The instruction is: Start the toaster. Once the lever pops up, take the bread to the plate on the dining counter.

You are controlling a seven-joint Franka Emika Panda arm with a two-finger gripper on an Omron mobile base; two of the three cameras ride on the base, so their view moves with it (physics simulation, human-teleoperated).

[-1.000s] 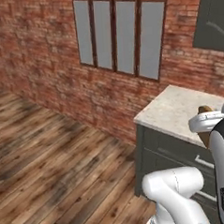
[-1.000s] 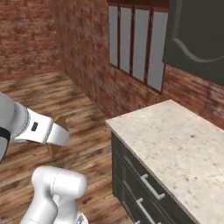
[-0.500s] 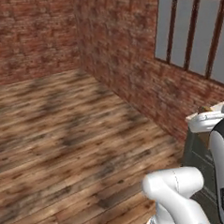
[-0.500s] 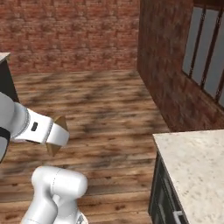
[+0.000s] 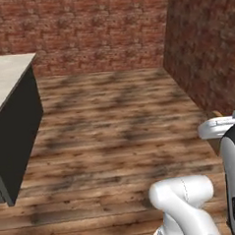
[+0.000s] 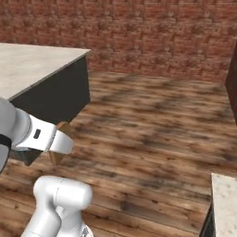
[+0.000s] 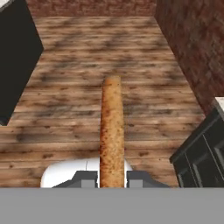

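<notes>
Pincer (image 7: 112,179) clamped on bread (image 7: 112,131), slice edge-on, above wooden floor (image 7: 78,87). Dining counter tabletop (image 6: 32,65) at left, brick wall (image 5: 84,28) behind.

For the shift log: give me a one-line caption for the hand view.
Bread held edge-on between the jaws above wooden floor, dining counter's dark base at left.

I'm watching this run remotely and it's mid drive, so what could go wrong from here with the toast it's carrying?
1. The tool pinches the bread across its middle; the slice stands out above and below the fingers, so a jolt while driving might tip or drop it onto the wooden floor.
2. The dining counter has a sharp corner near the arm's side; a tight swing could clip the slice.
</notes>
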